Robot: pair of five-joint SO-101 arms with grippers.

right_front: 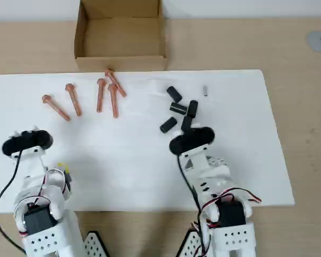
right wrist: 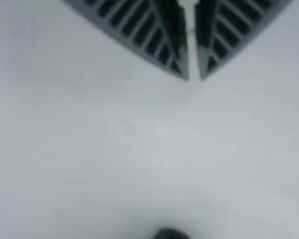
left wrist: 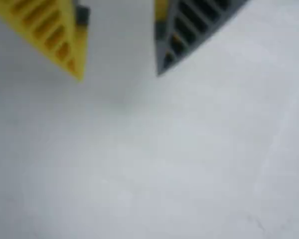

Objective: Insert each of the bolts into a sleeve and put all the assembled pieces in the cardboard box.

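Bolts (right_front: 100,95) lie loose on the white sheet (right_front: 123,155), well apart from the black sleeves (right_front: 177,108). Cardboard box (right_front: 120,63) stands on the counter (right_front: 299,53) beyond them. Left gripper (left wrist: 119,74) is parted and empty. Right gripper (right wrist: 194,78) is nearly closed and empty.

We logged bolts (right_front: 100,95) as copper-orange, sleeves (right_front: 177,108) as black. Cardboard box (right_front: 80,37) was plain brown. Table (right_front: 305,107) was light tan with faint wood grain; sheet (right_front: 123,155) was plain white. Arms (right_front: 43,225) were white with black motor blocks and red and black wires. Left gripper (left wrist: 119,74) had yellow finger (left wrist: 50,30) and dark grey finger (left wrist: 189,25), both with a slatted rib pattern. Right gripper (right wrist: 194,78) was all dark grey, same slats.
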